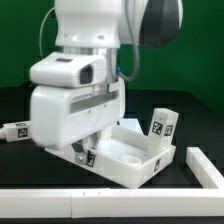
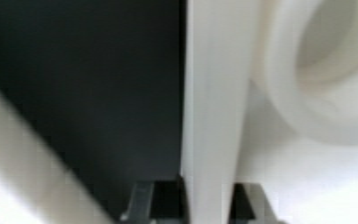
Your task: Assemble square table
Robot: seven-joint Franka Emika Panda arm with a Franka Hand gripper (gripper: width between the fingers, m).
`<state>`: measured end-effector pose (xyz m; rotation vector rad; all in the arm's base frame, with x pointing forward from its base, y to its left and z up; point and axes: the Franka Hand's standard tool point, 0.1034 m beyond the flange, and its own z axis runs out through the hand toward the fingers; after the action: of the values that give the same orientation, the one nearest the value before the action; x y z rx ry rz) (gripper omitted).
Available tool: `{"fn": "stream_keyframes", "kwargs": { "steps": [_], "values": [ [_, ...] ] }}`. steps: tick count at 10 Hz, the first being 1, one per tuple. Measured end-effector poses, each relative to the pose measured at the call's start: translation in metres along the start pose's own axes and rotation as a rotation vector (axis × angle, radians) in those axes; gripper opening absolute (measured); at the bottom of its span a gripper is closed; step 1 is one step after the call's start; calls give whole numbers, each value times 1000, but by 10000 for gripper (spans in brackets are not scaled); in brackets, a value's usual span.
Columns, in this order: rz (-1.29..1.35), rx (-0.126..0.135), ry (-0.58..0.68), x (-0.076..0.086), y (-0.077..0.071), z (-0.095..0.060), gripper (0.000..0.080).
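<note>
The white square table top (image 1: pixel 138 162) lies with its raised rim up in the middle of the exterior view. My gripper (image 1: pixel 86 145) reaches down at its side wall on the exterior view's left. In the wrist view the rim (image 2: pixel 211 100) stands as a white wall between my two fingers, and my gripper (image 2: pixel 208 206) is shut on it. A round corner socket (image 2: pixel 329 70) shows beside the rim. One tagged white leg (image 1: pixel 161 124) leans at the top's far side on the exterior view's right. Another tagged leg (image 1: pixel 15 130) lies at the left edge.
A white border strip (image 1: pixel 60 202) runs along the front of the table and another white bar (image 1: pixel 205 165) lies at the exterior view's right. The table surface is black. My arm's large white body (image 1: pixel 75 100) hides the area behind the gripper.
</note>
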<state>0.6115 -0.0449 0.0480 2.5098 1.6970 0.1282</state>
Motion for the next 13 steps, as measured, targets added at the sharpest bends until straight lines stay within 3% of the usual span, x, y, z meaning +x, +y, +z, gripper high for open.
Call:
{"fn": "stream_keyframes", "kwargs": {
  "steps": [3, 5, 6, 7, 10, 12, 13],
  "values": [
    [14, 1, -3, -1, -1, 2, 55],
    [-160, -82, 60, 35, 12, -11, 55],
    [-234, -120, 75, 39, 15, -10, 55],
    [-168, -102, 76, 34, 13, -6, 55],
    [-151, -97, 69, 32, 12, -4, 55],
    [-300, -117, 72, 57, 9, 6, 55],
    [-357, -117, 69, 59, 11, 11, 55]
  ]
}}
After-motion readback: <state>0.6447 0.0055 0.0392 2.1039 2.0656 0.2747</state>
